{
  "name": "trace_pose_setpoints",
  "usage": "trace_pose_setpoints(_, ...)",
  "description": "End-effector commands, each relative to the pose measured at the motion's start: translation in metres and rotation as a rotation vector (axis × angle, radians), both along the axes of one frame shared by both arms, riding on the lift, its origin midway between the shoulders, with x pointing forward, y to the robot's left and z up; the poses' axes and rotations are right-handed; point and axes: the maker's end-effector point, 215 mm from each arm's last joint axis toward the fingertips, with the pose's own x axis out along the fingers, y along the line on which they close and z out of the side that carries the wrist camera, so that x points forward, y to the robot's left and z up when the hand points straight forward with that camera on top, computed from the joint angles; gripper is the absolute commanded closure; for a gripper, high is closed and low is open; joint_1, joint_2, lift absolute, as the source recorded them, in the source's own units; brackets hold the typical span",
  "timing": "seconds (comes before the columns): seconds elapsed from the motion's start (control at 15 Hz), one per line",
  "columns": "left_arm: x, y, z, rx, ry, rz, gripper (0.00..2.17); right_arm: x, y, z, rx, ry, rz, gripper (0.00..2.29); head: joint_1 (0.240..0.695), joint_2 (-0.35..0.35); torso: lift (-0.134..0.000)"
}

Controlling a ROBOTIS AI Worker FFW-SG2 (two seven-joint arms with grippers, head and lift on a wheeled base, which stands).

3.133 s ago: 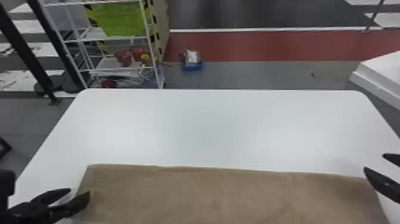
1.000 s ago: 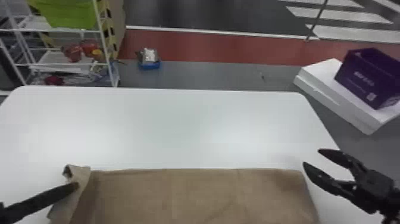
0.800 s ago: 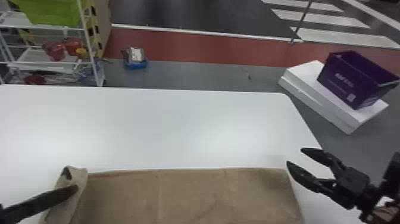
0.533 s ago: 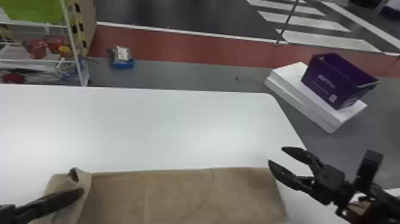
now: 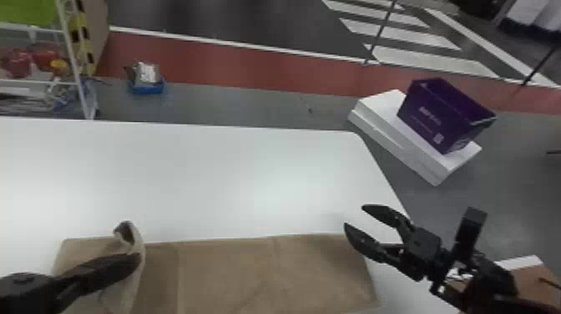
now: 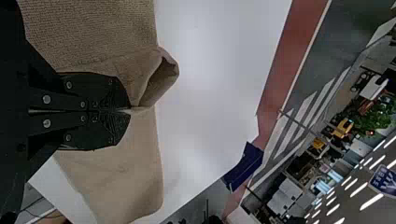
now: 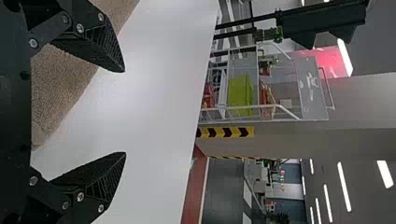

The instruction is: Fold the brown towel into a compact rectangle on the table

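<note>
The brown towel [image 5: 225,271] lies along the table's near side in the head view, its left end lifted and curled over toward the right. At that raised fold is my left gripper [image 5: 135,261], and in the left wrist view the left gripper [image 6: 128,111] is shut on the towel's edge [image 6: 159,79]. Over the towel's right end, by its far corner, stands my right gripper [image 5: 354,215]. In the right wrist view, the right gripper [image 7: 123,112] has its fingers wide apart with nothing between them; the towel [image 7: 65,88] lies beside them.
The white table [image 5: 233,175] extends behind the towel, with its right edge beneath the right arm. Beyond it on the floor, a purple box [image 5: 442,112] rests on white slabs [image 5: 388,125]. A shelf rack [image 5: 71,62] and a blue tray [image 5: 148,85] are at the back left.
The head view has swung to the right. My left gripper has taken the towel's left end and carried it inward, curling it over. The right gripper still stands open near the right end.
</note>
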Motion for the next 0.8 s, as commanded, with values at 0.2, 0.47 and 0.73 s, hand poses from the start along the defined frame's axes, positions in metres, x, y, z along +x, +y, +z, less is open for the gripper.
trace_pose_setpoints(0.2, -0.019, -0.053, 0.025, 0.002, -0.035, -0.089, 1.35, 0.005, 0.007, -0.002, 0.001, -0.004, 0.015, 0.29, 0.695, -0.350, -0.123)
trace_pose_setpoints(0.47, -0.005, -0.068, 0.020, 0.053, -0.048, -0.095, 1.35, 0.007, 0.006, -0.004, -0.007, -0.012, 0.028, 0.29, 0.695, -0.350, -0.123)
trace_pose_setpoints(0.73, 0.005, -0.091, 0.022, 0.082, -0.080, -0.115, 1.35, 0.009, -0.012, 0.002, -0.012, -0.011, 0.018, 0.29, 0.695, -0.350, -0.123)
